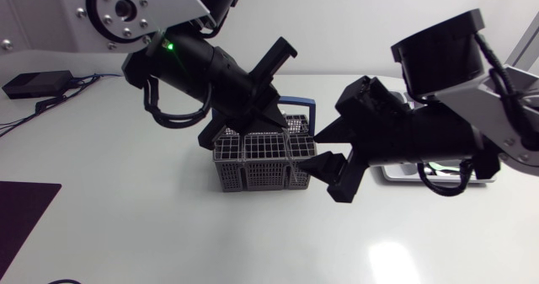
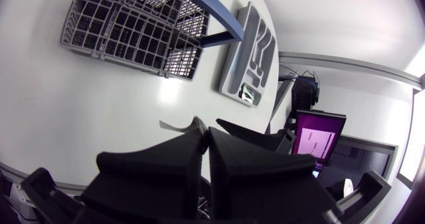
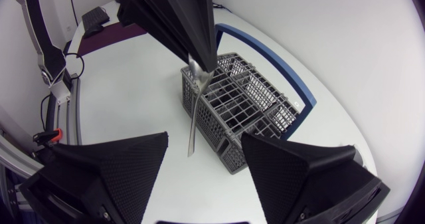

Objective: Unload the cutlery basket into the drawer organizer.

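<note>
- Silver utensil (image 3: 192, 117) – which kind I cannot tell – hangs straight down from the left gripper (image 3: 200, 51), which is pinched tight on its broad upper end. Held this way it can come up out of a narrow cell without catching.
- It hangs over the grey basket (image 1: 253, 170) and looks clear of the mesh. Whether its lower tip is fully out I cannot say.
- Right gripper (image 1: 333, 156) sits spread wide and holds nothing, just beside the basket's right end. My guess is it waits there to steady the basket or take a handover.
- Organizer (image 2: 247, 58) lies on the bench (image 1: 126, 208) beyond the basket, on the right arm's side and partly under that arm, so the carry must go around it.
- Basket's blue handle (image 3: 279, 58) is upright at the far side.
</note>
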